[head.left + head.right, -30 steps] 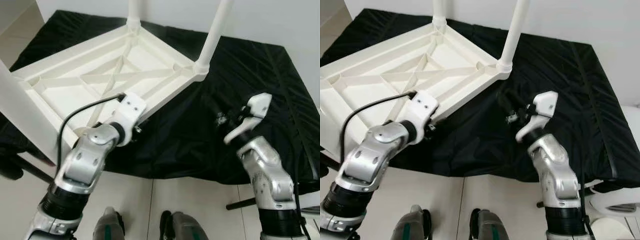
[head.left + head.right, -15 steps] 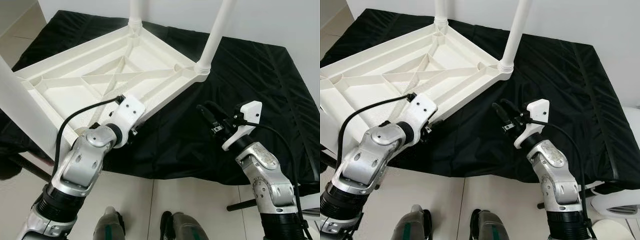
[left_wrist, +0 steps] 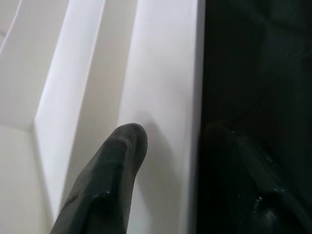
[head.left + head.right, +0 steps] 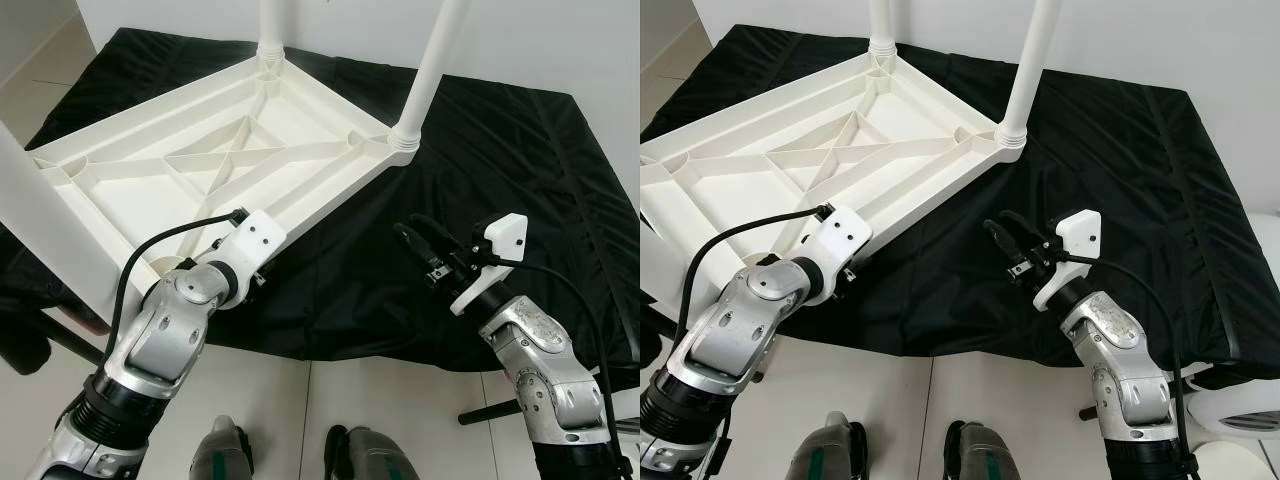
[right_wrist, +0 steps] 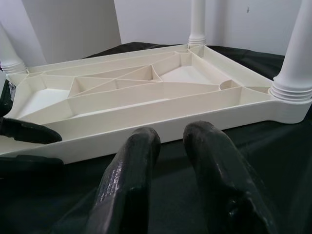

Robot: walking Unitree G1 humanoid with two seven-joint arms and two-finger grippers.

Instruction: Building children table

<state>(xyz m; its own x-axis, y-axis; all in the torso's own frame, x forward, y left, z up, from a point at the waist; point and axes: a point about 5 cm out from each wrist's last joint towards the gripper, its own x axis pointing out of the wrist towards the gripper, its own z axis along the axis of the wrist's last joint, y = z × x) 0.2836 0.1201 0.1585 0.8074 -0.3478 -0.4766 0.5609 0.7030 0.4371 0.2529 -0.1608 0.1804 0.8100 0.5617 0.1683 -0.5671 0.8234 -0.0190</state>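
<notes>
Over on the left, the left gripper (image 4: 262, 282) is right at the near edge of the upturned white table (image 4: 200, 170), one finger (image 3: 109, 180) on the rim's top, the other below it, so its open fingers straddle that rim. The table lies underside up on the black cloth (image 4: 520, 150), legs (image 4: 430, 70) pointing skyward. It's ribbed plastic, likely light, stiff, a bit slick; the rim is the sensible hold. To the right, the right gripper (image 4: 1008, 248) hovers over the cloth beside the table, fingers (image 5: 131, 180) slightly parted, holding nothing.
</notes>
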